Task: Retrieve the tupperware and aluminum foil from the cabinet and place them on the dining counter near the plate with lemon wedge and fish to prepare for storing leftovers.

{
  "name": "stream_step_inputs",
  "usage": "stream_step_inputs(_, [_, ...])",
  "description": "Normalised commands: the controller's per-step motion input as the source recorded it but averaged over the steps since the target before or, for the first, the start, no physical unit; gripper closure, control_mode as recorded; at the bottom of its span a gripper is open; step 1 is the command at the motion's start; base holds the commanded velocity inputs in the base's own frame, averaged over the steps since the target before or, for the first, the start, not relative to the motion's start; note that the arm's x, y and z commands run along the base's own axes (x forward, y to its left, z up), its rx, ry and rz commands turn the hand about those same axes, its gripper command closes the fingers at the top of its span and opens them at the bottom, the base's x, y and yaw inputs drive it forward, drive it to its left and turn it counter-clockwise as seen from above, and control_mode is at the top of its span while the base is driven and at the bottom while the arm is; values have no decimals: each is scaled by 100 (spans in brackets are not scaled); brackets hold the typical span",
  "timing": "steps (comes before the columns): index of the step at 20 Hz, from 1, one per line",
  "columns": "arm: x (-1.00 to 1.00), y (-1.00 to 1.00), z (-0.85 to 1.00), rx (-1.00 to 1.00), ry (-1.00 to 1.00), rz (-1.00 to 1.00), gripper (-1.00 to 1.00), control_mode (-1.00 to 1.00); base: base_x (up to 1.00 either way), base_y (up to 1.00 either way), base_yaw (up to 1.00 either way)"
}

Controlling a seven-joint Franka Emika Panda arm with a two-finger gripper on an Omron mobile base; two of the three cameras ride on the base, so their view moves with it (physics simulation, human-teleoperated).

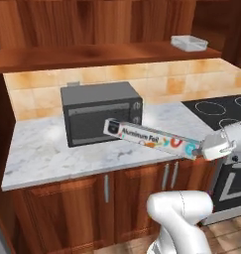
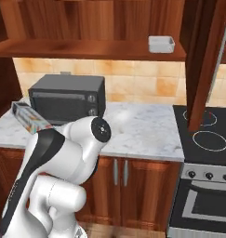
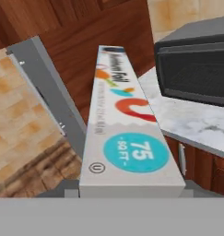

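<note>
My gripper (image 1: 205, 148) is shut on the teal end of the aluminum foil (image 1: 149, 137), a long white box held nearly level in front of the toaster oven, above the worktop's front edge. In the hand view the aluminum foil (image 3: 125, 124) runs away from my gripper (image 3: 132, 188), its teal round mark nearest. From the right, the aluminum foil (image 2: 29, 117) pokes out behind my arm. The tupperware (image 1: 189, 43) (image 2: 161, 44) rests on the cabinet (image 1: 92, 54) shelf board, far right. The dining counter, plate, lemon wedge and fish are out of view.
A dark toaster oven (image 1: 99, 111) (image 2: 68, 97) stands on the marble worktop (image 1: 42, 149) (image 2: 142, 125) by the tiled wall. A black stove (image 1: 221, 109) (image 2: 207, 139) lies to the right. Cupboards with bar handles (image 1: 107, 187) sit below. A wooden panel (image 2: 202, 60) hangs over the stove.
</note>
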Motion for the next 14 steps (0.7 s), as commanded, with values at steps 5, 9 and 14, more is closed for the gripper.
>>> stream_step_inputs(5, [0,0,0,0,0,0,100,100,-90,-27,-64])
stream_step_inputs(9, [0,0,0,0,0,0,100,100,-39,-1,-88])
stream_step_inputs(14, [0,0,0,0,0,0,100,100,-3,0,-98])
